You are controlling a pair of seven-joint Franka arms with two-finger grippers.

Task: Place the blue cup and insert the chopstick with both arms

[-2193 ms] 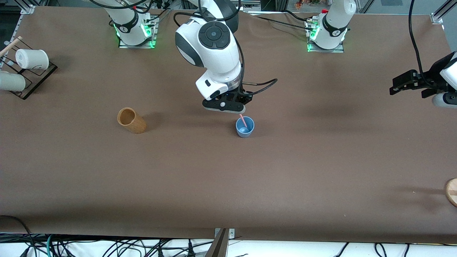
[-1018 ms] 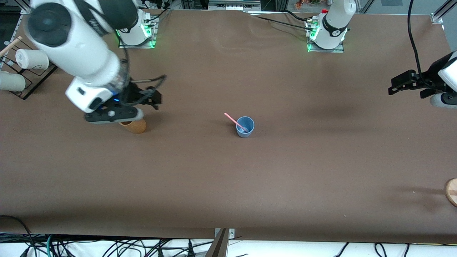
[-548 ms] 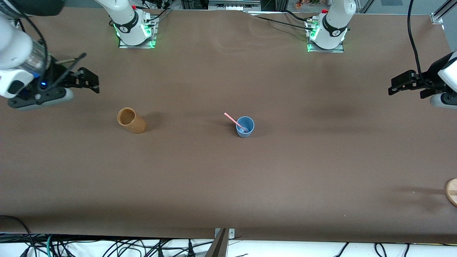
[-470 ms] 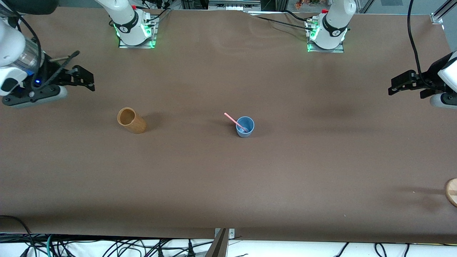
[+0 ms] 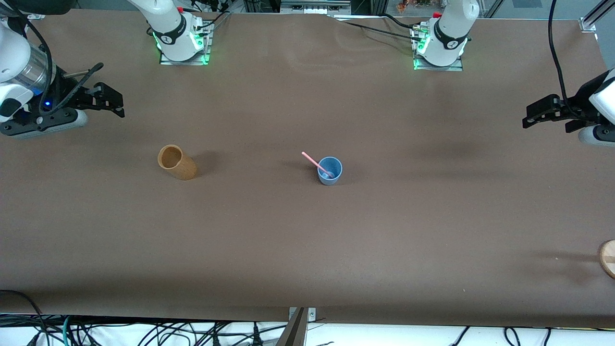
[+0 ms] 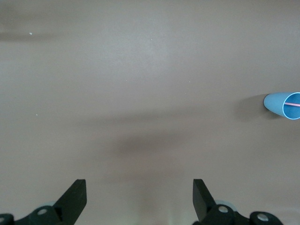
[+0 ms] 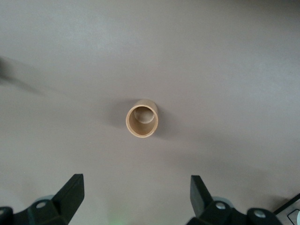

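The blue cup [image 5: 329, 170] stands upright near the middle of the table. The pink chopstick [image 5: 313, 161] is in it, leaning toward the right arm's end with its upper end sticking out over the rim. In the left wrist view the blue cup [image 6: 282, 104] shows at the edge, with the chopstick [image 6: 293, 104] inside. My right gripper [image 5: 45, 126] hangs open and holds nothing over the right arm's end of the table; in its own view the right gripper [image 7: 136, 197] is open. My left gripper [image 5: 596, 135] waits open over the left arm's end, with bare table under the left gripper [image 6: 139, 197].
A tan wooden cup [image 5: 177, 162] stands between the blue cup and the right arm's end; it is the tan cup [image 7: 142, 118] below my right wrist camera. A round wooden piece [image 5: 608, 258] lies at the table's edge at the left arm's end.
My right arm has let go of the chopstick and swung away from the blue cup, past the tan cup, to its own end of the table. The left arm has not moved.
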